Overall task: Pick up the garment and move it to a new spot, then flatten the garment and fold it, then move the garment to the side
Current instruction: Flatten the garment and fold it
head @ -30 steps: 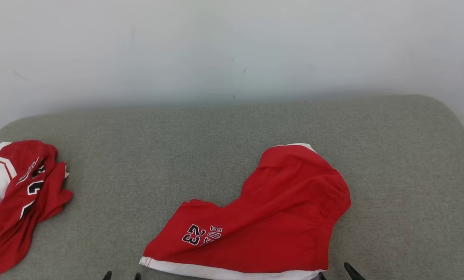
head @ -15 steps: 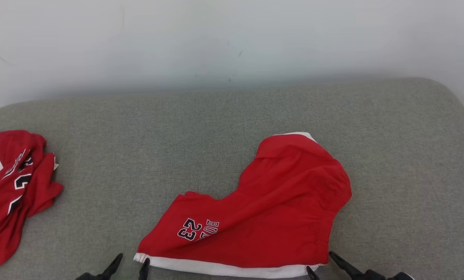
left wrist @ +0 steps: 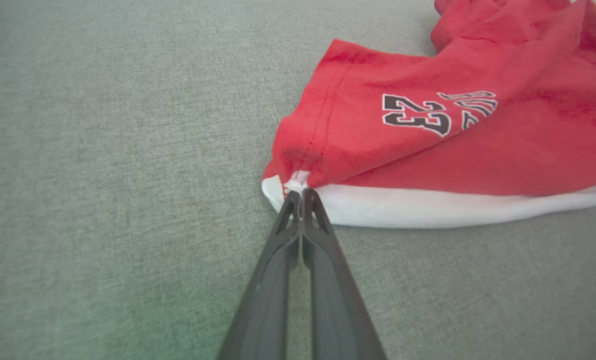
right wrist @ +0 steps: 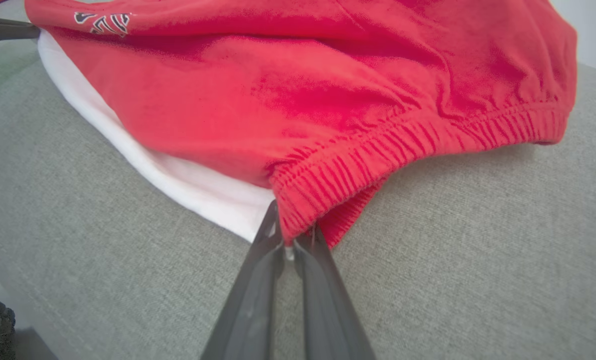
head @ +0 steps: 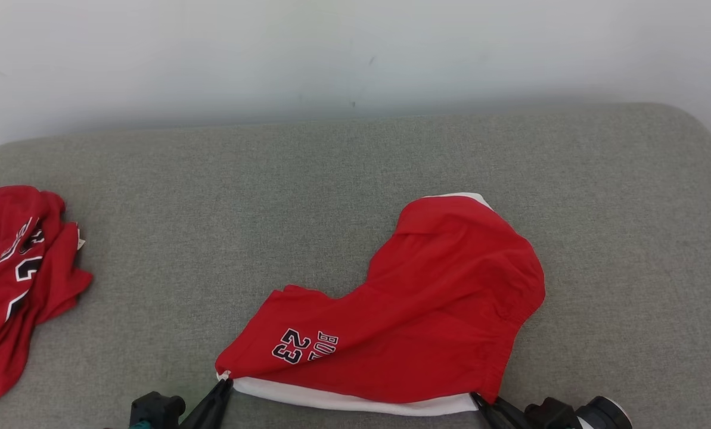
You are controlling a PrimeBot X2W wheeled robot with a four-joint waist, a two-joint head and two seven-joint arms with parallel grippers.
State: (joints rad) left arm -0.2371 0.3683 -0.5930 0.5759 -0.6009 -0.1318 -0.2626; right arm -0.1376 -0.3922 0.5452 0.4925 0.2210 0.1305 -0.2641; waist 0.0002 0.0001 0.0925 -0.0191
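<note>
The garment point(head: 427, 310) is a pair of red shorts with a white side stripe and a black "23" print, lying rumpled on the grey cushioned surface point(head: 272, 196). My left gripper point(head: 224, 382) is shut on the near left corner of the garment point(left wrist: 427, 130), pinching the hem where red meets white; its closed tips point(left wrist: 298, 192) hold a small white tuft. My right gripper point(head: 477, 400) is shut on the near right corner, at the end of the ribbed red waistband point(right wrist: 427, 145), with its tips point(right wrist: 290, 235) clamped on the cloth.
A second red and white jersey piece point(head: 15, 280) lies crumpled at the far left edge of the surface. A pale wall point(head: 355, 53) rises behind. Bare grey cushion stretches behind the garment and to both sides of it.
Both grippers advanced to the near edge of the garment and closed on its two near corners. The head camera tilted, so the whole picture has shifted.
</note>
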